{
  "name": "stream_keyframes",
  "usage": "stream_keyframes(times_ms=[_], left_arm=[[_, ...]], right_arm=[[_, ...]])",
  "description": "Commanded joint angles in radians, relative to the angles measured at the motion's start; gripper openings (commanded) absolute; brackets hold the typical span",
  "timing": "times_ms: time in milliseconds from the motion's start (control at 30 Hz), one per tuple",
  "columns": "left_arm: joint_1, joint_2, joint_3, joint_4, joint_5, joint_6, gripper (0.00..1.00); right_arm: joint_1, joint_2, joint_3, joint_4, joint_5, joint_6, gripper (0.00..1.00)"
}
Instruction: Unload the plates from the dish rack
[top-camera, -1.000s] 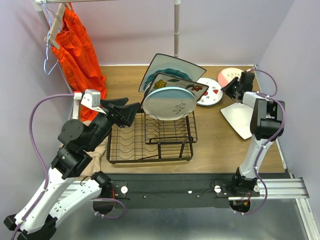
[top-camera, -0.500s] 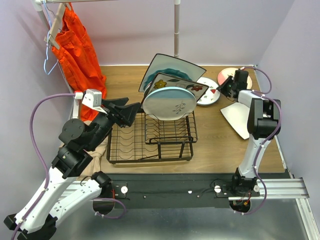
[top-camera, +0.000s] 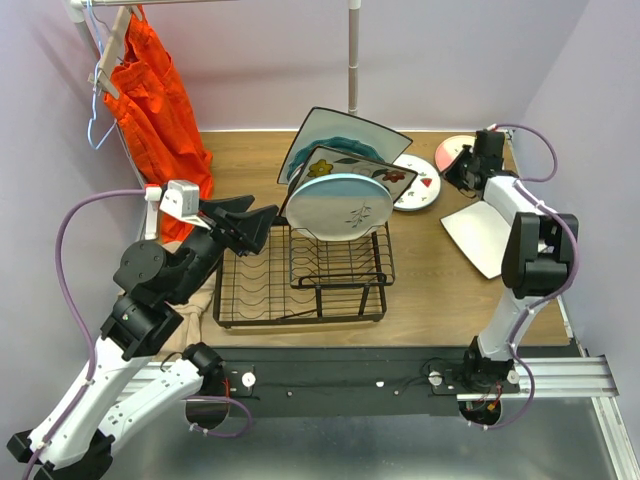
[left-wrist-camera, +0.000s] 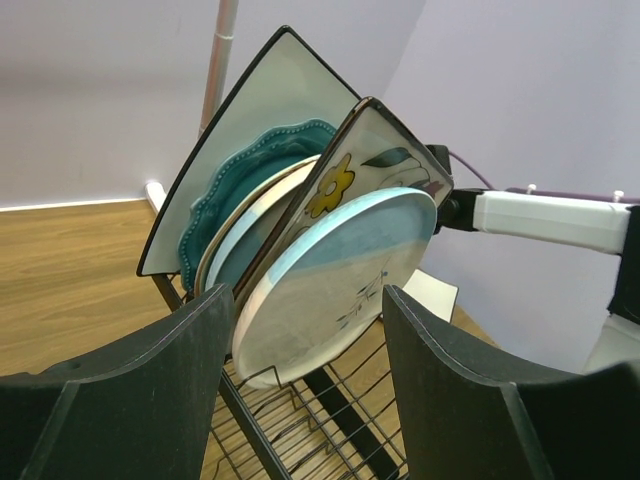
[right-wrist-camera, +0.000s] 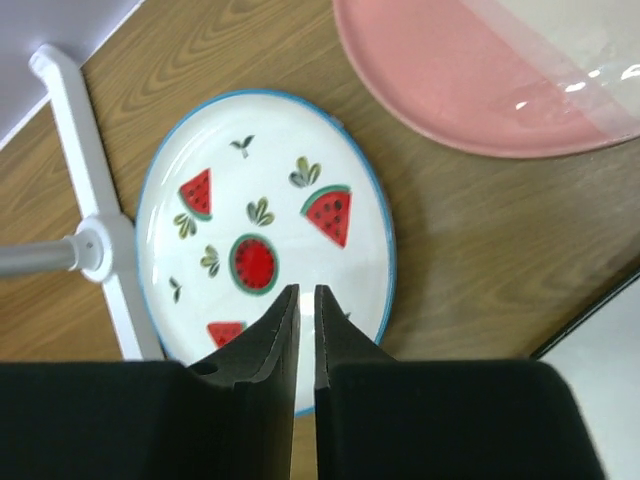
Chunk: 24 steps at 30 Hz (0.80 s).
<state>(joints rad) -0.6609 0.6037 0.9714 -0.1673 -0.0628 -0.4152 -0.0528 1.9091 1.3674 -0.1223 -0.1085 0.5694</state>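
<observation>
The black wire dish rack (top-camera: 300, 290) holds several upright plates: a mint floral round plate (top-camera: 340, 208) in front, a flower-print square plate (top-camera: 352, 165) behind it, and a large white square plate (top-camera: 345, 128) around a dark teal scalloped one (left-wrist-camera: 255, 165). My left gripper (top-camera: 258, 218) hangs open just left of the rack; its jaws frame the mint plate (left-wrist-camera: 340, 270) without touching it. My right gripper (right-wrist-camera: 306, 288) hovers over the red-fruit plate (right-wrist-camera: 265, 210), which lies flat on the table. Its jaws are nearly together with only a thin slit and nothing between them.
A cream-pink plate (top-camera: 455, 150) and a white square plate (top-camera: 480, 235) lie on the table at the right, beside the fruit plate (top-camera: 420, 185). An orange garment (top-camera: 150, 95) hangs at the back left. A white pole (top-camera: 353, 55) with a cross foot (right-wrist-camera: 95, 240) stands behind the rack.
My right gripper has swung slightly towards the back right over the fruit plate, and its jaws have drawn closer together. The left arm has barely moved.
</observation>
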Motion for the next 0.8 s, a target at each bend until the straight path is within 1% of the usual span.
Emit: stream_keyframes(times_ms=[0, 167, 300, 433, 633, 767], left_arm=[[0.004, -0.019, 0.013, -0.024, -0.034, 0.012, 0.7], [0.004, -0.022, 0.012, -0.026, -0.04, 0.004, 0.7], [0.006, -0.021, 0.007, -0.021, -0.043, 0.001, 0.7], [0.004, -0.019, 0.003, -0.015, -0.046, 0.003, 0.7], [0.004, -0.012, 0.006, -0.018, -0.058, 0.012, 0.7], [0.006, -0.009, 0.012, -0.029, -0.074, 0.019, 0.7]], right_arm=[[0.039, -0.102, -0.066, -0.132, -0.01, -0.062, 0.17], [0.051, -0.182, -0.2, -0.132, -0.003, -0.057, 0.17], [0.076, -0.183, -0.225, -0.126, 0.0, -0.054, 0.17], [0.085, -0.147, -0.208, -0.108, 0.02, -0.046, 0.16], [0.09, -0.041, -0.154, -0.102, 0.035, -0.04, 0.16], [0.094, -0.013, -0.128, -0.093, 0.038, -0.036, 0.16]])
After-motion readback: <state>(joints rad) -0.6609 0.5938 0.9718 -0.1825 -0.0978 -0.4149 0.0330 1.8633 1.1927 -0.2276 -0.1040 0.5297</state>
